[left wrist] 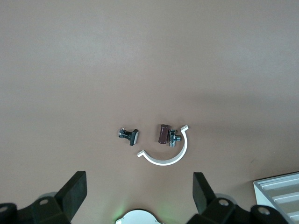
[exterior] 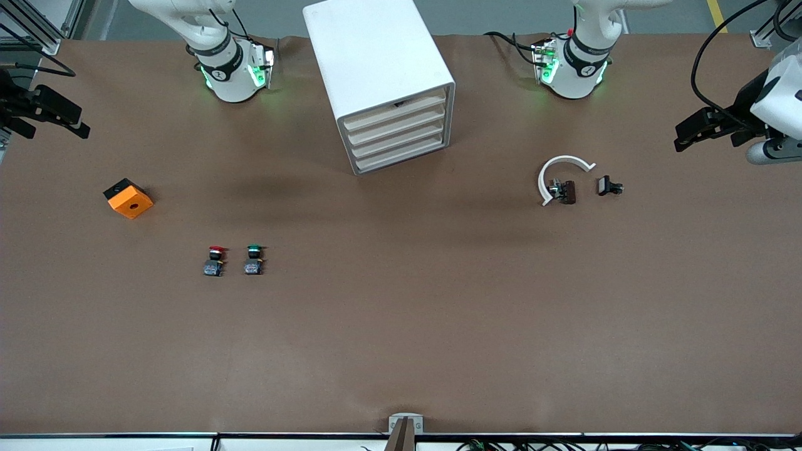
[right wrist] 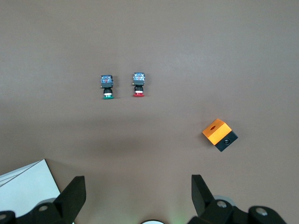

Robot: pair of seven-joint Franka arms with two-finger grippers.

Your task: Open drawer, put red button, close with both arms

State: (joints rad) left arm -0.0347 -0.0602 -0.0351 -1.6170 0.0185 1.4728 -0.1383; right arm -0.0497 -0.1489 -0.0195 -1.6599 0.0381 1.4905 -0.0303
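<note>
The red button (exterior: 215, 260) stands on the brown table toward the right arm's end, beside a like button with a green cap (exterior: 254, 259). Both show in the right wrist view, the red button (right wrist: 138, 85) and the green one (right wrist: 107, 87). The white drawer cabinet (exterior: 388, 81) stands between the arm bases, with all its drawers (exterior: 398, 134) shut. My right gripper (exterior: 53, 122) hangs open and empty high over the table's edge at its own end; its fingers (right wrist: 74, 189) are spread wide. My left gripper (exterior: 686, 136) hangs open and empty over the table's edge at the left arm's end, fingers (left wrist: 74, 186) wide apart.
An orange block (exterior: 128, 198) with a hole lies toward the right arm's end, farther from the front camera than the buttons. A white C-shaped ring (exterior: 561, 172), a brown part (exterior: 567, 191) and a small black part (exterior: 609, 186) lie toward the left arm's end.
</note>
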